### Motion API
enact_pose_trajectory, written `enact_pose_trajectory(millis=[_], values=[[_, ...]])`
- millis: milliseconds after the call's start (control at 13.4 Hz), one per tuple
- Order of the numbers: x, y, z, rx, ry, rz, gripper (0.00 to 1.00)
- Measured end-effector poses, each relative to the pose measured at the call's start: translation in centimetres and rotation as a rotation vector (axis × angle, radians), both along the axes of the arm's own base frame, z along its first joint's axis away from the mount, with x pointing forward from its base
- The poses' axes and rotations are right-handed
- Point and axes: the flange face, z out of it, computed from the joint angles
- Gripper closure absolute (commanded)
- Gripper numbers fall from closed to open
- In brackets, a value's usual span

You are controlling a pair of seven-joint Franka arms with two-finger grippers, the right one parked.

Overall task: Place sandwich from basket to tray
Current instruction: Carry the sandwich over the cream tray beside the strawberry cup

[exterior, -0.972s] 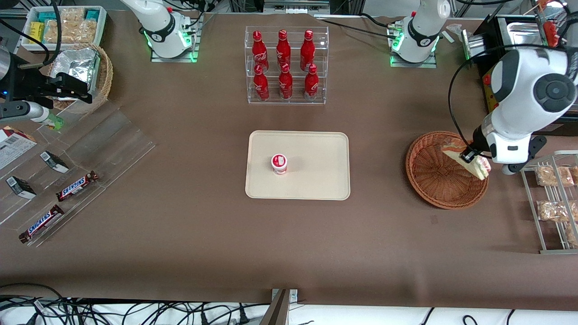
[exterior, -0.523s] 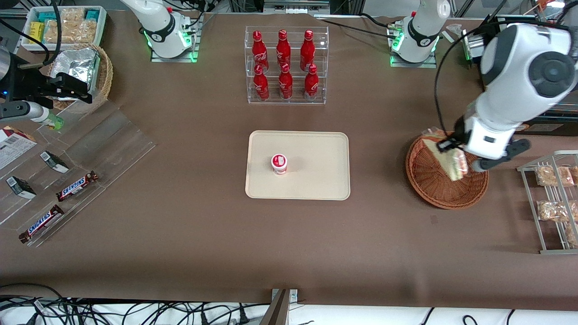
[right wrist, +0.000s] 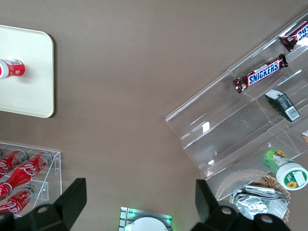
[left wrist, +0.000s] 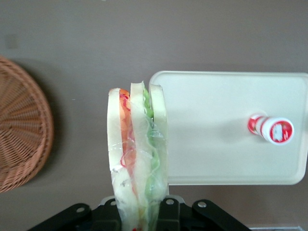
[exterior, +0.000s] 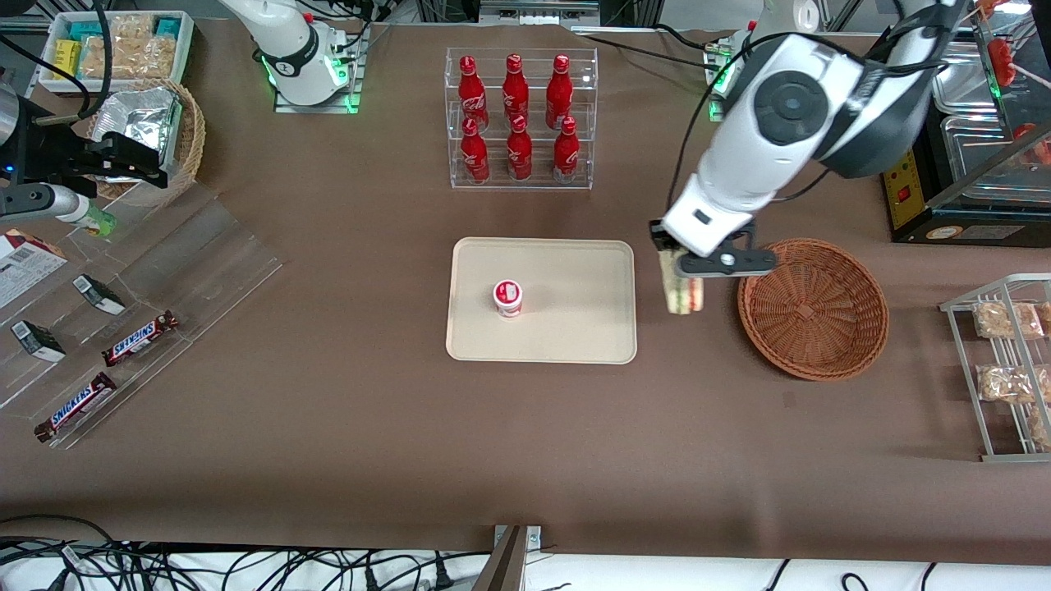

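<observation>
Front view shows my left gripper (exterior: pixel 683 279) between basket (exterior: pixel 813 308) and tray (exterior: pixel 575 328) — fingers clamped on the sandwich (exterior: pixel 681 291), hanging edge-down, clear for carrying.

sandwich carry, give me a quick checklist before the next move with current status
1. The gripper is shut on the sandwich: ok.
2. Sandwich clear of the basket, which shows no other item: ok.
3. Sandwich over the tray: not ok, it hangs above the table between the basket and the tray.
4. Bare tray surface to set it on: ok.
5. Small red and white cup on the tray, apart from the sandwich: ok.
6. Wrap intact where gripped: cannot tell.
</observation>
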Motion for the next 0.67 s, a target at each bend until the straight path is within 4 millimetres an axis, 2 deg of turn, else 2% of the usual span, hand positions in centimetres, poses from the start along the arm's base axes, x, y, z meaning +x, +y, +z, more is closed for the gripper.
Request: enact_pose_trajectory(millis=[150, 299, 523, 673], values=[[-0.6, -3.0, -2.4, -0.018, 0.016, -0.086, 1.00], [-1.0, -4.9, -4.9, -0.014, 0.025, -0.132, 1.00], [-0.3, -5.5, -8.7, 0.000, 0.034, -0.134, 1.00], [0.1, -5.7, -11.4, 0.017, 0.032, -0.113, 0.96]])
